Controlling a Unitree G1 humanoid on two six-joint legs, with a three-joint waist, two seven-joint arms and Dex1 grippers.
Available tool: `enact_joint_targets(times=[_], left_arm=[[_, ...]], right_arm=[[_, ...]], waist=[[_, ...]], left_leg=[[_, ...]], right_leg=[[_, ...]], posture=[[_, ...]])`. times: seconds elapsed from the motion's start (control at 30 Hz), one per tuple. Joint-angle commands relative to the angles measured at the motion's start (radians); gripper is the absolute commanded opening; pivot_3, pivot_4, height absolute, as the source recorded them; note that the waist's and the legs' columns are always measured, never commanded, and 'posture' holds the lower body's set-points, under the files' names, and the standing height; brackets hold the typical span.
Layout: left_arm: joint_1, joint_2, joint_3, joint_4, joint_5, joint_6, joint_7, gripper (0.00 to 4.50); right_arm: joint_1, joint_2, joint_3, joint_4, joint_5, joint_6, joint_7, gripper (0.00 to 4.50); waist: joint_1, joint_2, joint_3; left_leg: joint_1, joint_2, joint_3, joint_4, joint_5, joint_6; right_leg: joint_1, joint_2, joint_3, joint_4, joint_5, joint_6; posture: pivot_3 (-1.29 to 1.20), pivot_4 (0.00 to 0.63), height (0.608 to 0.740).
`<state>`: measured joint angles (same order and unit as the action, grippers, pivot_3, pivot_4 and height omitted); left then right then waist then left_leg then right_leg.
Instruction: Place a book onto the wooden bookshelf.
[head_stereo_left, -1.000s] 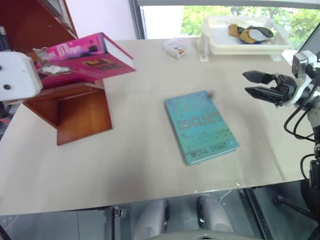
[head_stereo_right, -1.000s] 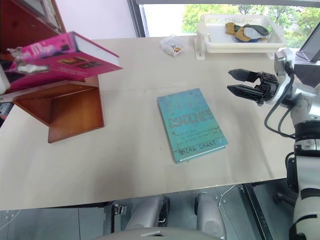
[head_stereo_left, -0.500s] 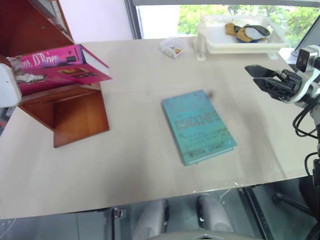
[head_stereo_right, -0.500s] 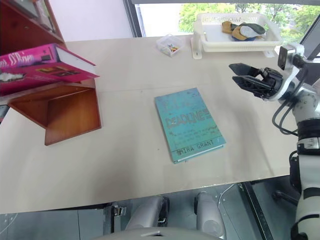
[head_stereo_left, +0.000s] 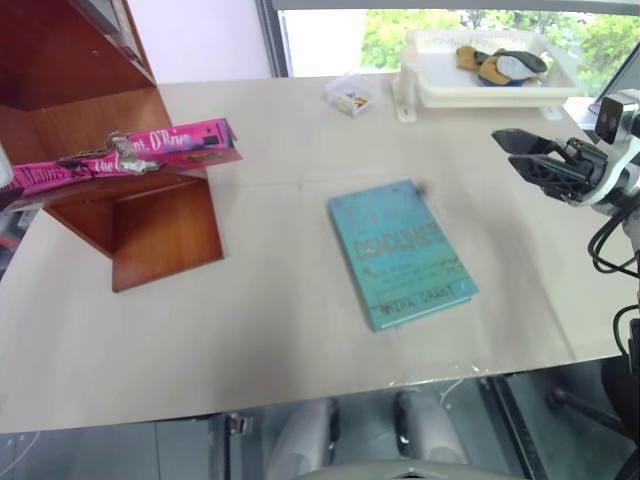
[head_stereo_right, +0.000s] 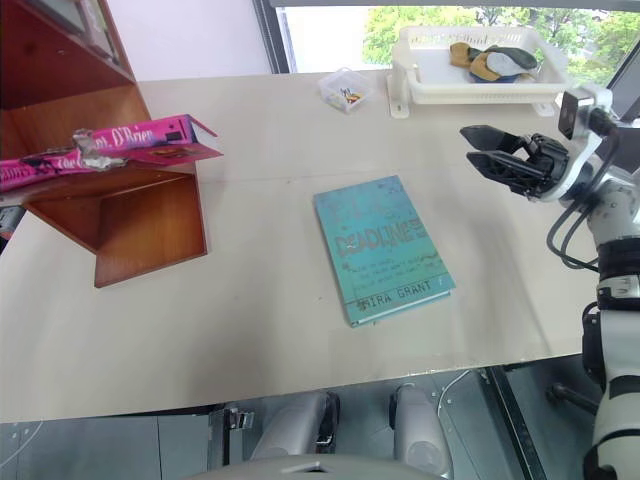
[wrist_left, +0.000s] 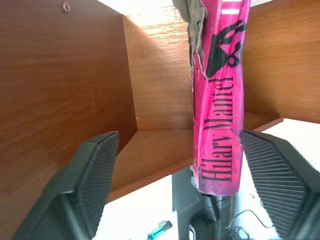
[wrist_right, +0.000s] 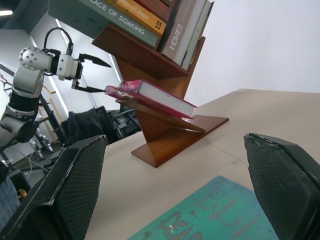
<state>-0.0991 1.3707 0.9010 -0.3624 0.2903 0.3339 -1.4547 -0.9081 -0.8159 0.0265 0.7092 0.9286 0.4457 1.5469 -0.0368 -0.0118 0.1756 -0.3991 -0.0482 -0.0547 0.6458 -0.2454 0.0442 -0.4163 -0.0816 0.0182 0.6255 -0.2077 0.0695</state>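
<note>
While the pink book (head_stereo_left: 140, 152) lies flat on the lowest board of the wooden bookshelf (head_stereo_left: 150, 215) at the table's (head_stereo_left: 250, 330) far left, the left gripper (wrist_right: 90, 75) stands spread around its spine end, not touching it. The right gripper (head_stereo_left: 530, 158) hovers at the right, jaws apart and empty, above the table beside the teal book (head_stereo_left: 400, 252).

This looks like an office or lab room set up for testing. A wide beige table (head_stereo_right: 250, 300) stands before a large window (head_stereo_right: 400, 20) with green trees outside. A white plastic tray (head_stereo_right: 480, 85) sits at the far right, a wooden bookshelf (head_stereo_right: 100, 190) with shelved books (wrist_right: 165, 25) at the left, beside plain white walls.
</note>
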Motion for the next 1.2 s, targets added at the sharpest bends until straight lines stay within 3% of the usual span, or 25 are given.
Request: enact_joint_targets(times=[0.03, 0.2, 0.3, 0.43, 0.6, 0.67, 0.77, 0.83, 1.03, 1.2], left_arm=[[-0.034, 0.032, 0.093, -0.004, -0.017, 0.073, -0.05, 4.12], [-0.012, 0.018, 0.226, -0.028, -0.065, 0.249, -0.157, 4.12], [0.001, 0.007, 0.311, -0.058, -0.197, 0.411, -0.16, 4.12], [-0.079, -0.041, 0.297, -0.146, -0.385, 0.632, -0.148, 4.12], [-0.165, -0.289, 0.16, -0.404, -0.656, 0.93, 0.007, 4.12], [-0.16, -0.4, 0.141, -0.5, -0.728, 1.036, 0.06, 4.12], [0.02, -0.602, 0.063, -0.578, -0.718, 1.007, 0.197, 4.12], [0.095, -0.649, 0.018, -0.571, -0.699, 0.925, 0.262, 4.12], [0.186, -0.731, -0.206, -0.412, -0.646, 0.665, 0.433, 4.12], [0.242, -0.736, -0.313, -0.339, -0.649, 0.534, 0.482, 4.12]], right_arm=[[0.0, -0.028, -0.013, -0.028, 0.02, -0.011, 0.067, 4.5], [0.011, -0.045, -0.014, -0.032, 0.022, -0.011, 0.067, 4.5], [0.024, -0.059, -0.016, -0.039, 0.024, -0.01, 0.067, 4.5], [0.044, -0.076, -0.018, -0.055, 0.022, -0.009, 0.067, 4.5], [0.123, -0.133, -0.037, -0.141, 0.022, 0.005, 0.067, 4.5], [0.166, -0.162, -0.054, -0.176, 0.021, 0.01, 0.067, 4.5], [0.299, -0.217, -0.111, -0.281, -0.052, 0.0, 0.059, 4.5], [0.379, -0.232, -0.156, -0.343, -0.071, -0.009, 0.032, 4.5], [0.728, -0.218, -0.32, -0.46, -0.192, -0.123, -0.099, 4.5], [0.851, -0.184, -0.399, -0.458, -0.27, -0.214, -0.157, 4.5]], waist=[[-0.001, 0.0, 0.0], [-0.005, 0.0, 0.0], [-0.004, 0.0, 0.0], [-0.002, 0.0, 0.0], [0.005, 0.002, -0.001], [0.005, -0.003, 0.001], [0.006, -0.002, 0.0], [0.005, -0.007, 0.0], [0.041, -0.002, -0.004], [0.049, -0.002, -0.006]], left_leg=[[0.0, 0.0, 0.0, 0.0, 0.0, 0.0], [0.0, 0.0, 0.0, 0.0, 0.0, 0.0], [0.0, 0.001, 0.0, 0.0, 0.0, 0.0], [0.001, 0.001, -0.002, 0.002, 0.0, 0.0], [0.001, 0.001, -0.004, 0.005, 0.003, -0.004], [0.001, 0.0, -0.004, 0.006, 0.003, -0.005], [0.001, 0.0, -0.003, 0.007, 0.003, -0.005], [0.001, 0.001, -0.002, 0.006, 0.003, -0.005], [0.003, 0.003, -0.003, 0.007, -0.002, -0.004], [0.003, 0.003, 0.002, 0.009, -0.002, -0.004]], right_leg=[[0.0, 0.0, 0.0, 0.0, 0.0, 0.0], [0.0, 0.001, 0.0, 0.0, 0.0, 0.0], [0.0, 0.001, 0.0, 0.0, 0.0, 0.0], [0.002, 0.001, -0.002, 0.0, 0.0, 0.0], [0.005, 0.001, -0.004, 0.001, 0.0, 0.001], [0.005, 0.002, -0.004, 0.002, 0.0, 0.001], [0.005, 0.001, -0.001, 0.002, 0.0, 0.0], [0.004, 0.002, -0.001, 0.001, 0.0, 0.0], [0.005, 0.0, -0.001, 0.001, 0.001, -0.002], [0.005, 0.001, 0.003, 0.001, -0.001, -0.005]], posture=[[0.0, 0.15, 0.74], [0.0, 0.15, 0.74], [0.0, 0.15, 0.74], [0.0, 0.15, 0.74], [0.0, 0.15, 0.74], [0.0, 0.15, 0.74], [0.0, 0.15, 0.74], [0.0, 0.15, 0.74], [0.0, 0.15, 0.74], [0.0, 0.15, 0.74]])
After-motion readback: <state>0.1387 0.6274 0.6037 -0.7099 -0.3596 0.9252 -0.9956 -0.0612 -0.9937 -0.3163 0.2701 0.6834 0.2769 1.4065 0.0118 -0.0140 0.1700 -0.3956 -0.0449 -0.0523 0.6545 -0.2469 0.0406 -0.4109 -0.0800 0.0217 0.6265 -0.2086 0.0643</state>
